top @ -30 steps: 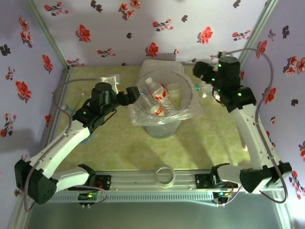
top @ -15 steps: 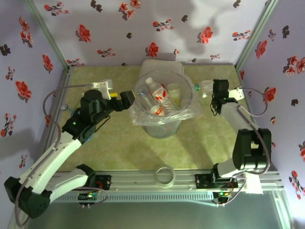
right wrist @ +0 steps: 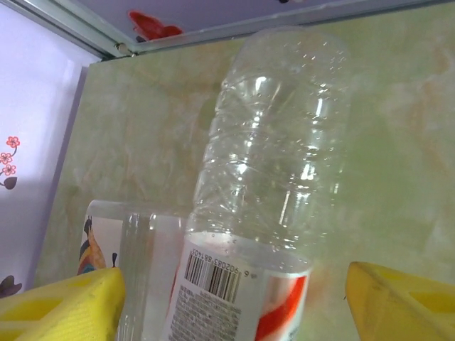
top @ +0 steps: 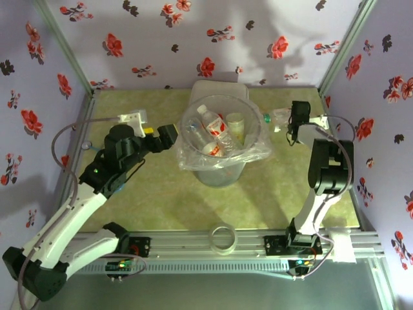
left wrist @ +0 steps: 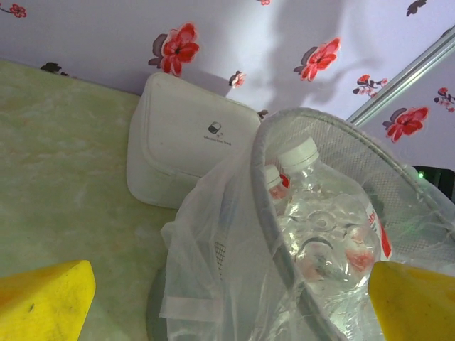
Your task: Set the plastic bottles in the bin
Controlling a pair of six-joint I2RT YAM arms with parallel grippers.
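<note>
The bin [top: 193, 110] is a round clear bucket with a crinkly bag, standing mid-table. Several plastic bottles [top: 211, 124] lie inside it. In the left wrist view a white-capped bottle [left wrist: 323, 213] rests behind the bin's rim [left wrist: 266, 206]. My left gripper [top: 165, 135] hangs open just left of the bin, with nothing between its yellow fingertips [left wrist: 43, 305]. My right gripper [top: 293, 129] is down at the back right, open around a clear bottle with a red and white label [right wrist: 270, 177]. A second bottle [right wrist: 135, 270] lies beside that one. A green-capped bottle [top: 274, 117] shows there from above.
A white rounded-square box [top: 219, 89] lies flat behind the bin, also seen from the left wrist [left wrist: 192, 142]. A small clear ring [top: 223, 237] sits on the near rail. Flowered walls and metal posts close in the table.
My left gripper has drawn back to the left, away from the bin's rim. My right arm has swung down from high up to the bottles at the back right.
</note>
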